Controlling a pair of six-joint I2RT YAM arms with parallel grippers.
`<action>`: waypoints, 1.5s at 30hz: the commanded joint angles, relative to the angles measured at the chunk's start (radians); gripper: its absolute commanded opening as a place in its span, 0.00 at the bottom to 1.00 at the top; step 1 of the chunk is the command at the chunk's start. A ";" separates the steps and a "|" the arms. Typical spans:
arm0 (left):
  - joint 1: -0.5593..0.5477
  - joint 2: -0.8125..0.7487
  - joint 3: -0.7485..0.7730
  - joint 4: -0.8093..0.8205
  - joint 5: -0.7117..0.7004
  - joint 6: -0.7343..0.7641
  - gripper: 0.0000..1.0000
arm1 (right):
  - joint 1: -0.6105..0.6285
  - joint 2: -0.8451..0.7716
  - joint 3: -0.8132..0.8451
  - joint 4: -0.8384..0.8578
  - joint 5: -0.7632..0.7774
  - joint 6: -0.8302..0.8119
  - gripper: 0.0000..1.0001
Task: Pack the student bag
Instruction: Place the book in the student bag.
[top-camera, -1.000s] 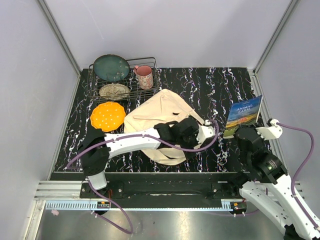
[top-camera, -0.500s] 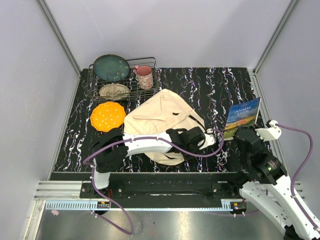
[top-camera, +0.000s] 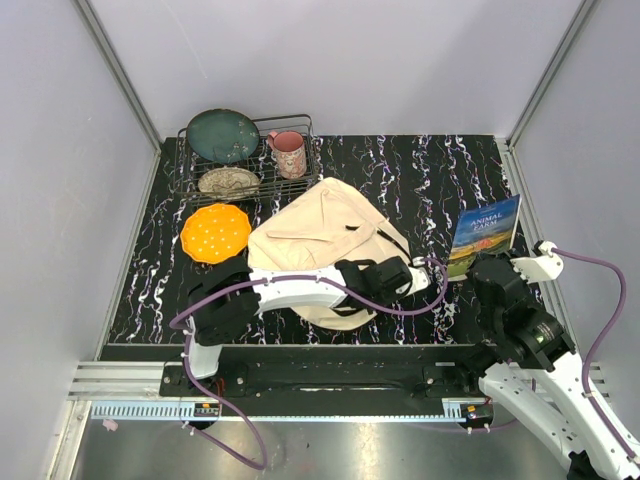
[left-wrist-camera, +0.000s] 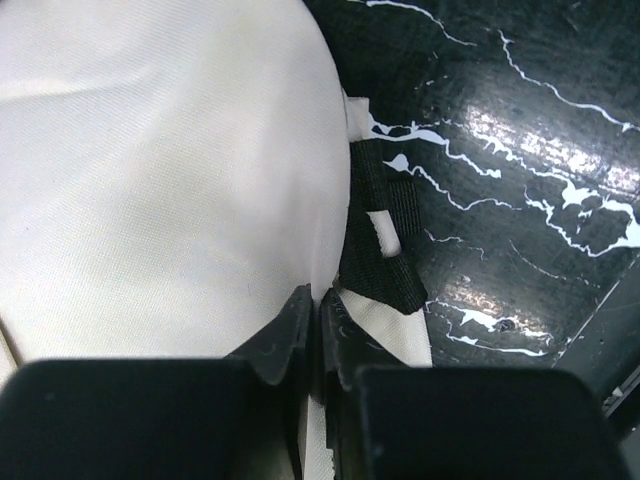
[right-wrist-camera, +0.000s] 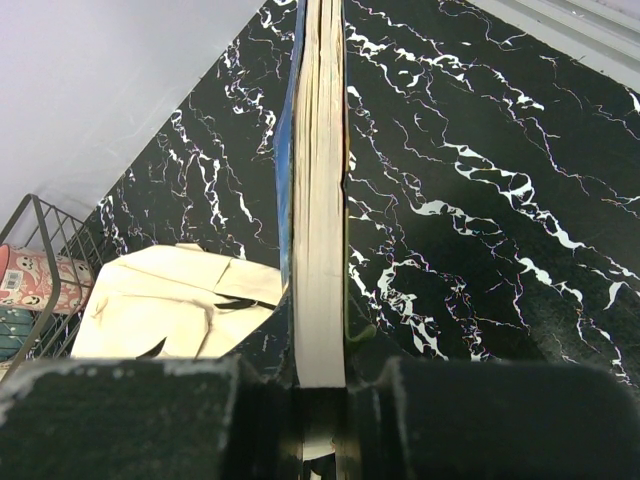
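Left claw (left-wrist-camera: 318, 305): fingertips nearly pressed together, only a thin slit between them. It looks like they pinch the cream hem of the student bag (top-camera: 322, 238), but the wrist view is too tight to be sure. The bag lies flat mid-table, its bulk to the left of this claw and beyond it. A black strap (left-wrist-camera: 375, 235) sits just past the fingertips, at the bag's right edge. To the right of the claw is bare black marbled table (left-wrist-camera: 520, 130), with open room there.

Right claw (right-wrist-camera: 320, 380): clamped on the lower end of a book (top-camera: 488, 230), held upright off the table. There is open table beyond it and to both sides; the bag's near corner is off to its left, well apart. The table's right edge and the side wall are close on its right.

View differences: the top view shows the book's cover and title, the right wrist view only its page edge. The top view hides the left fingertips under the wrist; the left wrist view shows them. The top and right wrist views both take in the rack and mug, only the top view the orange plate (top-camera: 215, 232), all far left beyond the bag.
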 joint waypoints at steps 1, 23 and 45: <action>0.007 -0.063 0.018 0.058 -0.074 0.000 0.00 | 0.001 -0.011 0.010 0.061 0.041 0.013 0.05; 0.246 -0.376 0.053 0.070 -0.045 -0.098 0.00 | 0.001 -0.065 -0.028 0.046 -0.276 0.042 0.00; 0.294 -0.478 0.177 0.136 -0.088 -0.098 0.00 | -0.001 -0.241 -0.221 0.289 -0.979 0.075 0.00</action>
